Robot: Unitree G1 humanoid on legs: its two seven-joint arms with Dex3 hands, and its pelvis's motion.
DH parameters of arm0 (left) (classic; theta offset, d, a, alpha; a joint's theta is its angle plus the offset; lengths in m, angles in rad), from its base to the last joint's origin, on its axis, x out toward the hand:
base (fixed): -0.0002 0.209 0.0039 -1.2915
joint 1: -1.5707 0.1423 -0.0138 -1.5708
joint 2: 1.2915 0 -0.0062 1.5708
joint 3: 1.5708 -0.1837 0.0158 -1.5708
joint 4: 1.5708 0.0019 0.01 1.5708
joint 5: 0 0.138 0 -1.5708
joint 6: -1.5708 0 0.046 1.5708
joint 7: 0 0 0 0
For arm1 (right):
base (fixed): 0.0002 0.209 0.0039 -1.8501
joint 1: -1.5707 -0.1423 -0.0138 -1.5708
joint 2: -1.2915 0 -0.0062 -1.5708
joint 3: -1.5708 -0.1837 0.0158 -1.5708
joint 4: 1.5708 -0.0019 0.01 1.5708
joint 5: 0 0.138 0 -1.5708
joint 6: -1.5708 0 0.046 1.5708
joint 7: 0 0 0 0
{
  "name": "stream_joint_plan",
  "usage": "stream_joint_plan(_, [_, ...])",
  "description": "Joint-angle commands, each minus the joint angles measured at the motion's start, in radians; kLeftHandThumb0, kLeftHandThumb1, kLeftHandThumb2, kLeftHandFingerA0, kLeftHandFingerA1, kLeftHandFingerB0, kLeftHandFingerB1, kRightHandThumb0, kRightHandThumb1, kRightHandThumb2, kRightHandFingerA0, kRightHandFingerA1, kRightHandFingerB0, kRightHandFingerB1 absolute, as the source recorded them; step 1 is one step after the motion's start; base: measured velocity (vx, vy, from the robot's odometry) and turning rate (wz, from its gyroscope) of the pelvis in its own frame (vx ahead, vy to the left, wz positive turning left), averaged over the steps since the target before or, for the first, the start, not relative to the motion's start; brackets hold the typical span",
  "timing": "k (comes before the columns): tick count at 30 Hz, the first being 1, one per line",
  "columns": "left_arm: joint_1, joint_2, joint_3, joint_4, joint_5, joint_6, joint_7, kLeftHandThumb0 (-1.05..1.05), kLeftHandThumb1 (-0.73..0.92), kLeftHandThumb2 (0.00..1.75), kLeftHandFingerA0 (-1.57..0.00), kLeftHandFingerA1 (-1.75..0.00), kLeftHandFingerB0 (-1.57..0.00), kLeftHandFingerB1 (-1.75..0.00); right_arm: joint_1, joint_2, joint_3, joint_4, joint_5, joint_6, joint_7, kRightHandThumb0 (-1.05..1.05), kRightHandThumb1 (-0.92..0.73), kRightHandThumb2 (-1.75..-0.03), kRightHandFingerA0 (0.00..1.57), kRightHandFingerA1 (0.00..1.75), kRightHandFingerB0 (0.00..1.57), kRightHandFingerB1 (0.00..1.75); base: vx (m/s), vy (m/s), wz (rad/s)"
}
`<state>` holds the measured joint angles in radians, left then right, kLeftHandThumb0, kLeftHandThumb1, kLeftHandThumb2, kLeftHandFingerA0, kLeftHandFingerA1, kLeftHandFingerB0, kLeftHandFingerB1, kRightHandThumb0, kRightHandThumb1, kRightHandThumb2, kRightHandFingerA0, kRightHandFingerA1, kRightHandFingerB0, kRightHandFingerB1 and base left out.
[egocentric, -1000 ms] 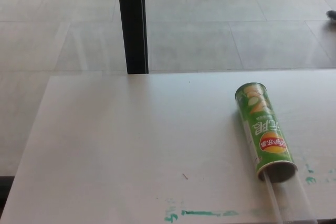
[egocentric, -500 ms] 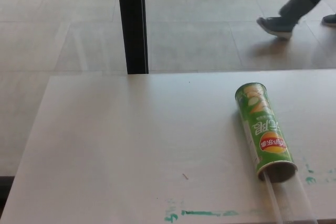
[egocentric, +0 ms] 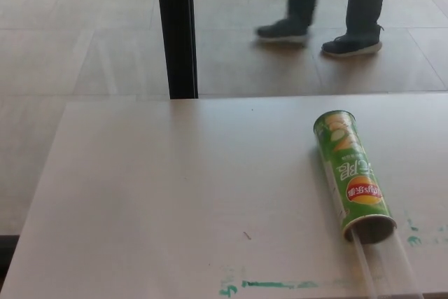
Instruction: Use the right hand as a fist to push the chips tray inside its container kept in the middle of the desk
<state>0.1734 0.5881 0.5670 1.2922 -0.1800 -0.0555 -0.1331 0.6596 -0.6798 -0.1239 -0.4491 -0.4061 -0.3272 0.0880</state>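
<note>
Movement since a second ago is confined to the floor beyond the bench point(egocentric: 175, 194): a person's legs and dark shoes point(egocentric: 318, 36), of which only a shoe tip was seen at the right edge a second ago and one striding leg half a second ago, are now seen standing or stepping at the top of the view, right of the black post point(egocentric: 175, 29). Nothing on the bench has been displaced. The green chips container point(egocentric: 352, 176) is found where it was, lying on its side on the right part of the bench rather than the middle, its closed end pointing away and its open mouth turned toward the near edge. The clear chips tray point(egocentric: 385, 267) is seen projecting out of that mouth toward the bottom edge of the picture, where it is cut off, so its full length cannot be judged. Green marker smears point(egocentric: 269, 285) are noted along the near edge.

Neither robot hand is in view, so the state of the fingers cannot be told. The push is judged not yet begun: the tray is not seated inside. The passer-by is kept well apart from the work by the bench, and no effect on the task is expected from that.
</note>
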Motion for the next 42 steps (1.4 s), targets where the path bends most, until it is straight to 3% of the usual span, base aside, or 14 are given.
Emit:
stream_joint_plan(1, [0.003, 0.034, 0.011, -0.004, -0.027, -0.030, -0.021, -0.89, 0.62, 1.31, -0.67, -1.23, -0.40, -0.97, -0.089, -0.070, 0.060, 0.091, -0.372, -0.143, -0.129, -0.68, -0.86, -0.66, 0.88, 0.89, 0.74, 0.59, 0.00, 0.000, 0.00])
stream_joint_plan(4, [0.015, 0.032, 0.023, -0.020, -0.042, -0.035, -0.029, -0.89, 0.61, 1.33, -0.74, -1.32, -0.47, -1.08, -0.126, -0.074, 0.090, 0.087, -0.391, -0.102, -0.080, -0.73, -0.89, -0.67, 0.87, 0.83, 0.74, 0.57, 0.00, 0.000, 0.00])
stream_joint_plan(7, [0.008, 0.036, 0.018, -0.008, -0.033, -0.033, -0.030, -0.88, 0.58, 1.30, -0.70, -1.23, -0.46, -1.00, -0.163, -0.092, 0.113, 0.106, -0.398, -0.070, -0.032, -0.74, -0.91, -0.67, 0.87, 0.78, 0.72, 0.55, 0.00, 0.000, 0.00])
stream_joint_plan(10, [0.000, 0.041, -0.001, 0.012, -0.007, -0.043, -0.003, -0.91, 0.59, 1.30, -0.77, -1.23, -0.44, -0.97, -0.189, -0.097, 0.125, 0.111, -0.409, -0.042, -0.013, -0.75, -0.89, -0.67, 0.87, 0.77, 0.72, 0.55, 0.00, 0.000, 0.00])
stream_joint_plan(12, [-0.001, 0.039, 0.016, 0.005, -0.028, -0.037, -0.018, -0.92, 0.61, 1.30, -0.71, -1.24, -0.41, -0.98, -0.210, -0.104, 0.130, 0.116, -0.386, -0.036, 0.009, -0.72, -0.88, -0.66, 0.86, 0.77, 0.71, 0.55, 0.00, 0.000, 0.00])
stream_joint_plan(13, [0.003, 0.040, 0.016, -0.009, -0.032, -0.031, -0.024, -0.88, 0.64, 1.23, -0.58, -1.49, -0.35, -1.19, -0.217, -0.103, 0.133, 0.119, -0.374, -0.029, 0.021, -0.73, -0.87, -0.66, 0.85, 0.74, 0.70, 0.55, 0.00, 0.000, 0.00])
stream_joint_plan(14, [0.004, 0.040, 0.018, -0.012, -0.033, -0.032, -0.020, -0.90, 0.60, 1.33, -0.77, -1.32, -0.51, -1.07, -0.222, -0.104, 0.137, 0.118, -0.377, -0.018, 0.033, -0.73, -0.89, -0.67, 0.84, 0.72, 0.69, 0.54, 0.00, 0.000, 0.00])
stream_joint_plan(17, [0.005, 0.041, 0.006, -0.015, -0.019, -0.047, -0.012, -0.89, 0.58, 1.32, -0.73, -1.27, -0.50, -1.04, -0.242, -0.102, 0.151, 0.141, -0.369, -0.015, 0.030, -0.72, -0.87, -0.66, 0.87, 0.67, 0.70, 0.54, 0.00, 0.000, 0.00])
stream_joint_plan(18, [0.004, 0.042, 0.003, -0.012, -0.016, -0.050, -0.013, -0.89, 0.60, 1.31, -0.70, -1.23, -0.41, -0.97, -0.247, -0.105, 0.155, 0.143, -0.372, -0.013, 0.034, -0.72, -0.89, -0.66, 0.85, 0.69, 0.69, 0.54, 0.00, 0.000, 0.00])
stream_joint_plan(27, [-0.005, 0.051, 0.006, -0.013, -0.030, -0.033, -0.028, -0.87, 0.63, 1.32, -0.65, -1.22, -0.40, -0.96, -0.285, -0.106, 0.193, 0.157, -0.419, 0.026, 0.092, -0.76, -0.92, -0.68, 0.85, 0.74, 0.71, 0.53, 0.00, 0.000, 0.00])
stream_joint_plan(31, [-0.011, 0.051, 0.010, -0.006, -0.037, -0.048, -0.026, -0.88, 0.61, 1.34, -0.70, -1.28, -0.41, -1.01, -0.294, -0.097, 0.208, 0.157, -0.440, 0.042, 0.103, -0.75, -0.90, -0.67, 0.88, 0.71, 0.72, 0.51, 0.00, 0.000, 0.00])
stream_joint_plan(32, [-0.014, 0.054, 0.000, -0.003, -0.028, -0.035, -0.013, -0.87, 0.64, 1.22, -0.59, -1.50, -0.35, -1.17, -0.300, -0.093, 0.213, 0.163, -0.449, 0.038, 0.089, -0.76, -0.90, -0.66, 0.89, 0.71, 0.73, 0.51, 0.00, 0.000, 0.00])
stream_joint_plan(33, [-0.011, 0.054, -0.001, -0.004, -0.029, -0.034, -0.016, -0.88, 0.61, 1.32, -0.71, -1.24, -0.41, -0.98, -0.296, -0.093, 0.214, 0.159, -0.451, 0.037, 0.088, -0.76, -0.91, -0.68, 0.86, 0.69, 0.69, 0.51, 0.00, 0.000, 0.00])
stream_joint_plan(42, [0.002, 0.053, -0.014, 0.002, -0.026, -0.056, -0.011, -0.95, 0.63, 1.31, -0.72, -1.26, -0.43, -1.00, -0.319, -0.042, 0.220, 0.174, -0.484, 0.010, -0.017, -0.75, -0.91, -0.67, 0.91, 0.83, 0.70, 0.53, 0.00, 0.000, 0.00])
